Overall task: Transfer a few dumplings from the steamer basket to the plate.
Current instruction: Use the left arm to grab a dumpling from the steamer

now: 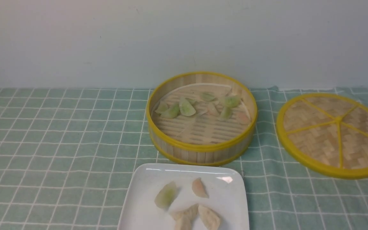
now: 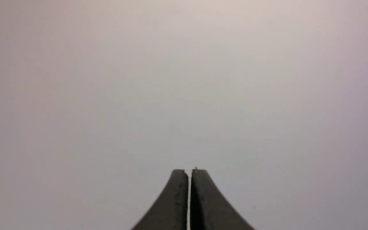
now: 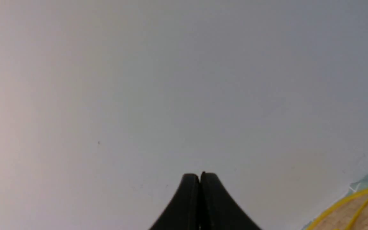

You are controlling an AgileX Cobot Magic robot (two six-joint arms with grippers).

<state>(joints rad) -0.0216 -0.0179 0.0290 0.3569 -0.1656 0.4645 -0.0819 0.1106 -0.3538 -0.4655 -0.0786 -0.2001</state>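
Indoors, green checked tablecloth (image 1: 59, 134), plain pale wall (image 1: 107, 38), left claw (image 2: 188, 172) closed, right claw (image 3: 200, 175) closed.

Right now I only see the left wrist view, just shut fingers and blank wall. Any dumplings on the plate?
Observer: Yes, at least four dumplings lie on the plate.
Operator: Any in the steamer basket?
Observer: Several, clustered toward the far side of the steamer basket.
Operator: And the right arm?
Observer: Its right fingers are shut, empty, facing the wall, with the woven disc just in its camera's sight.
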